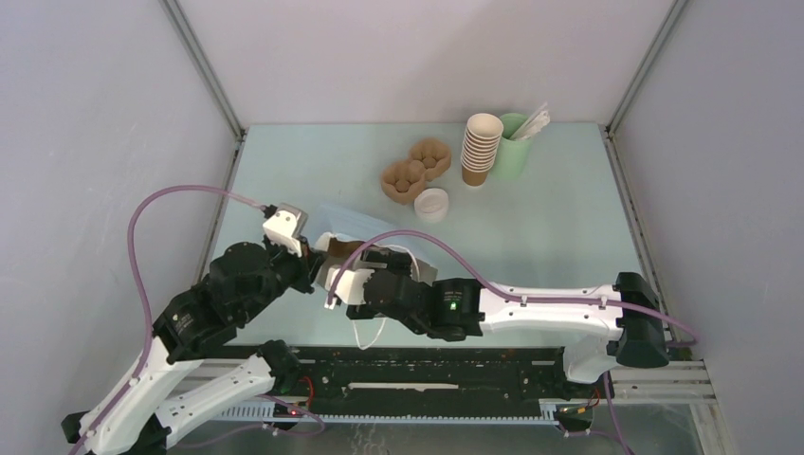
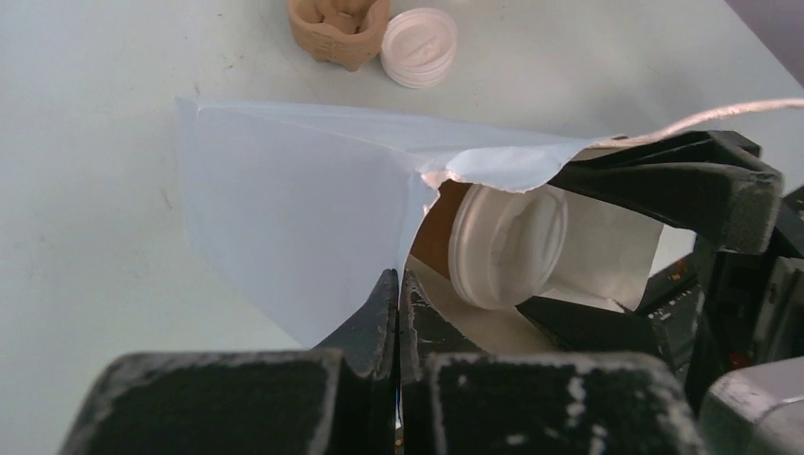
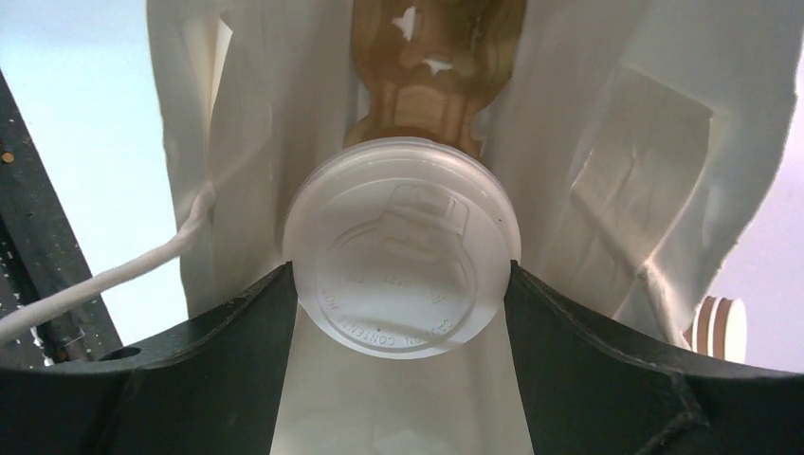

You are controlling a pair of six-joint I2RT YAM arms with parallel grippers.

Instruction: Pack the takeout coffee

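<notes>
My right gripper (image 3: 401, 284) clasps the takeout coffee (image 3: 403, 248) between its fingers at the lid; likely light, crushable. My left gripper (image 2: 396, 282) pinches the bag (image 2: 294, 213).

I am looking into a plain booth where a pale mint-green flat worktop (image 1: 569, 237) is filling the floor of the view. A smooth grey-white back wall panel (image 1: 417, 57) is closing it off at the far side, with a matching left wall panel (image 1: 85, 142) and right wall panel (image 1: 730, 142) flanking it. Thin silver metal corner posts (image 1: 207, 71) are running up where the panels are meeting. A black slotted metal rail (image 1: 502, 370) is lying along the worktop's near edge. Soft, even light is filling the booth, and shadows are showing only faintly.
</notes>
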